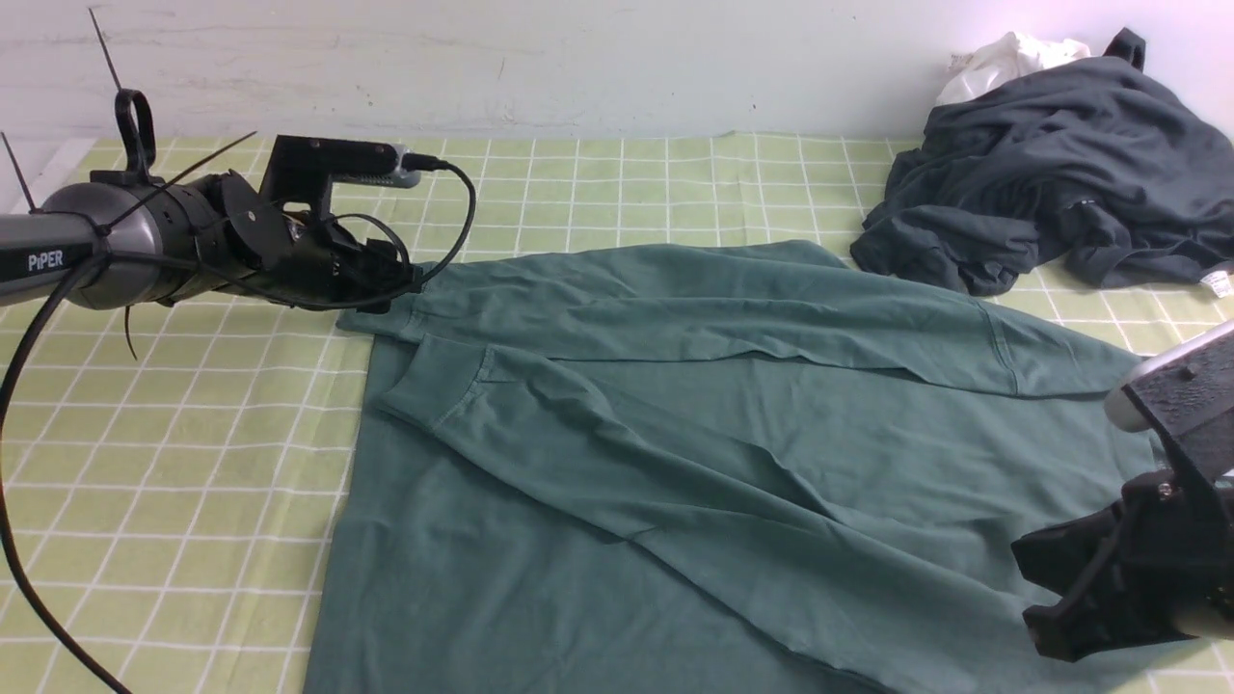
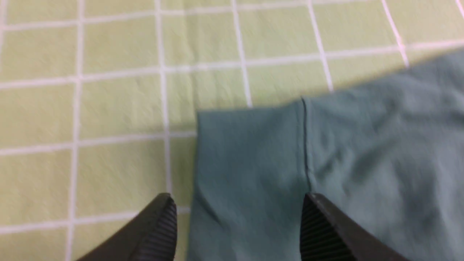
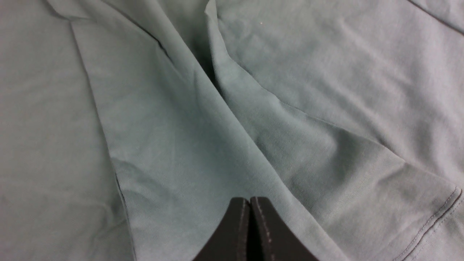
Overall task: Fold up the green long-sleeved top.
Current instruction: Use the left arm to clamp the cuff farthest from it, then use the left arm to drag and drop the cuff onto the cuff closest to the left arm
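Observation:
The green long-sleeved top (image 1: 723,434) lies spread on the table with both sleeves laid across its body, cuffs pointing left. My left gripper (image 1: 400,284) hangs at the top's far left corner, just over the far sleeve's cuff. In the left wrist view this gripper (image 2: 237,203) is open, its ribbed fingers (image 2: 163,224) standing wide either side of the cuff (image 2: 250,145), gripping nothing. My right gripper (image 1: 1041,588) hovers over the top's near right part. It is shut (image 3: 250,199) with nothing between the jaws, above creased green fabric (image 3: 181,127).
A dark grey garment (image 1: 1051,183) is heaped at the back right, with a white cloth (image 1: 1003,58) behind it against the wall. The yellow-green checked tablecloth (image 1: 174,434) shows bare to the left of the top. A black cable (image 1: 19,540) trails from the left arm.

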